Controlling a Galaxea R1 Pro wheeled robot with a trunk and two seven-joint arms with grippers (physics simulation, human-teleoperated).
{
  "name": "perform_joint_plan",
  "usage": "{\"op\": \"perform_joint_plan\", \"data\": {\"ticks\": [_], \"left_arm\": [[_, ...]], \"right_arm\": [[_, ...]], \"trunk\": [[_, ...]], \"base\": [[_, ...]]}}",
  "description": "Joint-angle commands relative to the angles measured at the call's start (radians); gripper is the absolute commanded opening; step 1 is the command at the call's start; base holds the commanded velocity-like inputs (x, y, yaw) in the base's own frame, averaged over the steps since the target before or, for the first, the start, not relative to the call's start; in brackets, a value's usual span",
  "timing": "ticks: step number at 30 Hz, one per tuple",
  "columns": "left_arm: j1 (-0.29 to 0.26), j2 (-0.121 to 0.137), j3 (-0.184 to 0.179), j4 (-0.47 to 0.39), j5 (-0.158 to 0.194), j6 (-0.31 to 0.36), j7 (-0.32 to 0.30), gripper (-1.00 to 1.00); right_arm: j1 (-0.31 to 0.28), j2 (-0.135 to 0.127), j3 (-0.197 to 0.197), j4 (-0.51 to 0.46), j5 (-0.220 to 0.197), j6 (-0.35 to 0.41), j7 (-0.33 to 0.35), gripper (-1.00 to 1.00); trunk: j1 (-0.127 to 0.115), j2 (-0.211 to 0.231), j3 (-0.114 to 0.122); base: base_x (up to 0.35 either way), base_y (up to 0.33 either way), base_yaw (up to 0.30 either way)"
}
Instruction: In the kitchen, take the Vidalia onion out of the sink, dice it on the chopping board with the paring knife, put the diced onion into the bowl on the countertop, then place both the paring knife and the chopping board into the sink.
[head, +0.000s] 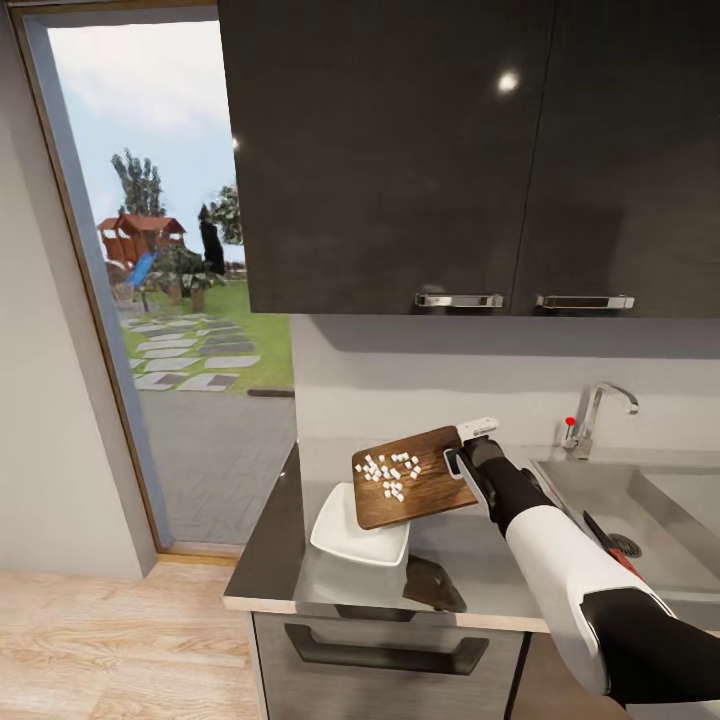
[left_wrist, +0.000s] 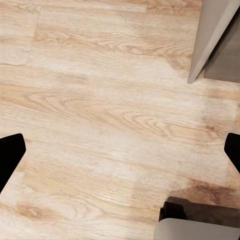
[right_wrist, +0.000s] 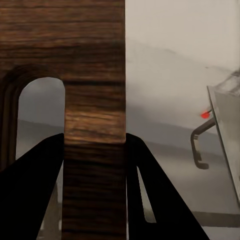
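Kitchen corner with glossy dark wall cabinets (head: 470, 150) overhead, an open doorway onto a garden at the left, pale wood floor (left_wrist: 100, 100) below. Dark grey countertop (head: 265, 560) running to the sink (head: 600, 500), tap (head: 600, 410) with red-tipped lever at its back edge. Right gripper (head: 470, 455) clamped on the chopping board (head: 415, 480) at its handle end, board lifted clear of the counter and tilted down toward the bowl; in the right wrist view, two black fingers (right_wrist: 150, 190) pressed against either side of the wood strip (right_wrist: 95, 115) beside the handle hole. Diced onion (head: 392, 470) scattered as small white cubes across the middle of the board. White square bowl (head: 355, 535) on the counter directly under the board's lower end, part of its far rim covered by the board. Dark patch on the counter beside the bowl, too unclear to name. Paring knife (head: 605, 535) partly hidden behind the right forearm, red handle and dark blade just visible over the sink basin near the drain; touching the basin or not, cannot tell. Left gripper (left_wrist: 120, 147) pointed at the floor, dark fingertips (left_wrist: 10, 150) wide apart at the edges of its wrist view, nothing between them.
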Motion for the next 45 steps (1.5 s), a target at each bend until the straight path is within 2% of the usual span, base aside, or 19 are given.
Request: {"op": "perform_joint_plan", "data": {"ticks": [1, 6, 10, 13, 45], "left_arm": [[-0.001, -0.001, -0.008, 0.003, 0.007, -0.005, 0.000, 1.00], [-0.001, -0.001, -0.008, 0.003, 0.007, -0.005, 0.000, 1.00], [-0.001, -0.001, -0.009, 0.003, 0.007, -0.005, 0.000, 1.00], [-0.001, -0.001, -0.008, 0.003, 0.007, -0.005, 0.000, 1.00], [-0.001, -0.001, -0.008, 0.004, 0.007, -0.005, 0.000, 1.00]], "right_arm": [[0.000, 0.000, 0.004, -0.001, 0.002, 0.006, -0.002, -1.00], [0.000, 0.001, 0.004, -0.001, 0.010, 0.007, -0.003, -1.00], [0.000, 0.004, 0.017, -0.001, 0.072, 0.006, -0.003, -1.00], [0.000, 0.011, 0.020, -0.001, 0.093, 0.006, -0.003, -1.00], [0.000, 0.016, 0.021, -0.001, 0.097, 0.006, -0.003, -1.00]], "trunk": [[0.000, -0.001, 0.000], [0.000, -0.001, 0.000], [0.000, -0.001, 0.000], [0.000, -0.001, 0.000], [0.000, -0.001, 0.000]], "base": [[0.000, 0.000, 0.000], [0.000, 0.000, 0.000], [0.000, 0.000, 0.000], [0.000, 0.000, 0.000], [0.000, 0.000, 0.000]]}}
